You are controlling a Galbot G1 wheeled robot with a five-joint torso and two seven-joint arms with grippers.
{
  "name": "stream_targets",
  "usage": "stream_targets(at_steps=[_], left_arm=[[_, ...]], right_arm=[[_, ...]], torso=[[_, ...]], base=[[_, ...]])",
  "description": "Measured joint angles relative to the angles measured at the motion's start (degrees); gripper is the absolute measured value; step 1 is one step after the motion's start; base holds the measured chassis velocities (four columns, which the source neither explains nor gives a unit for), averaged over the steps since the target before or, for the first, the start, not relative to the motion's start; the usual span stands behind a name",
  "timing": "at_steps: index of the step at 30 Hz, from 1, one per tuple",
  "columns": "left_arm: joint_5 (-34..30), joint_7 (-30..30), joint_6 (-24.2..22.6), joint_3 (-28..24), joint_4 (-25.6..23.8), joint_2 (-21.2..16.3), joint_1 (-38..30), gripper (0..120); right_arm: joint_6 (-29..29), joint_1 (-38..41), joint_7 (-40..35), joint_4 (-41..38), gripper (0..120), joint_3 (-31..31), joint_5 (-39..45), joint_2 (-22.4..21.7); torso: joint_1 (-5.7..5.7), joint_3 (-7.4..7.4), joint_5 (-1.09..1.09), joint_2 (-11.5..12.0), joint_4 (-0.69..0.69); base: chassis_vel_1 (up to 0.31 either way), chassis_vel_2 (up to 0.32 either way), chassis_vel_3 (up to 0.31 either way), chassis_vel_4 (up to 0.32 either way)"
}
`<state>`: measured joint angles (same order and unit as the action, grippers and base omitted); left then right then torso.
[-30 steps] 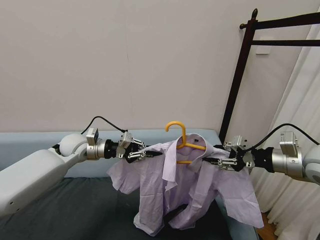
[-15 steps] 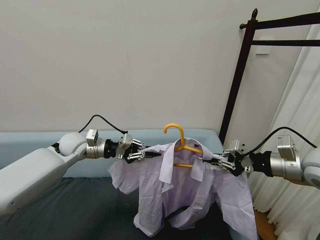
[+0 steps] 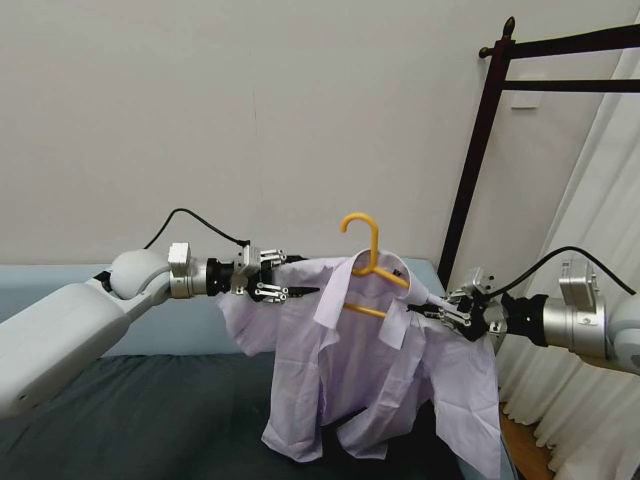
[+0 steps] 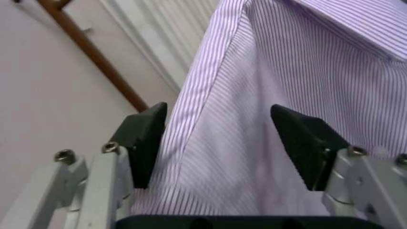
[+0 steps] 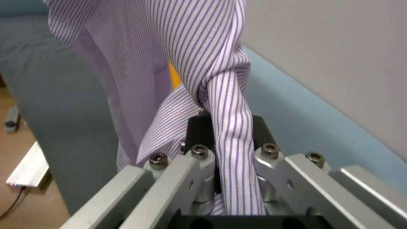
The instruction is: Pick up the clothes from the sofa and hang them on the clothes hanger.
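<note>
**Striped shirt in the air between both grippers, above the sofa**

A plain pale wall (image 3: 250,120) backs the scene. Below it is a light-blue sofa (image 3: 60,275) with a dark seat. A dark wooden clothes rack (image 3: 480,140) stands upright on the right, beside a white curtain (image 3: 600,200).

The lilac striped shirt (image 3: 350,380) hangs over the sofa's right end, collar up and hem down. Its shoulder line runs across from left to right, sloping down toward the right. Inside its collar sits a yellow plastic hanger (image 3: 365,255), hook upward and tilted.

The left gripper (image 3: 290,280) has its pads set wide, loosely on either side of the shoulder fabric. The right gripper (image 3: 445,315) is clamped tight on a twisted rope of the other shoulder.
</note>
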<state>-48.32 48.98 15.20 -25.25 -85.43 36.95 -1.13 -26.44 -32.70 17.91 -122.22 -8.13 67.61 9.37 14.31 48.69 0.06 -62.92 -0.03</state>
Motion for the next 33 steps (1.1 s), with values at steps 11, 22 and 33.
stream_targets(at_steps=[11, 22, 33], left_arm=[[-1.53, -17.47, 0.09, 21.09, -9.53, -3.54, 19.26, 100], [4.37, -36.94, 0.40, 26.46, -26.76, -0.18, 46.30, 100], [8.81, -44.40, -0.95, 14.49, -25.95, 6.68, 39.98, 97]], right_arm=[[-3.85, 0.01, -10.01, -1.86, 1, -2.82, 4.83, 2.47], [-14.47, 0.54, -25.68, -6.19, 1, -5.37, 16.65, 2.61], [-15.86, 1.24, -40.02, -11.18, 1, -4.68, 26.13, 2.93]], torso=[[0.00, 0.00, -0.01, 0.00, 0.03], [0.00, -0.01, 0.00, 0.00, 0.02], [-0.01, 0.00, 0.01, 0.00, 0.01]], base=[[0.000, 0.000, 0.000, 0.000], [0.000, 0.000, 0.000, 0.000], [0.000, 0.000, 0.000, 0.000]])
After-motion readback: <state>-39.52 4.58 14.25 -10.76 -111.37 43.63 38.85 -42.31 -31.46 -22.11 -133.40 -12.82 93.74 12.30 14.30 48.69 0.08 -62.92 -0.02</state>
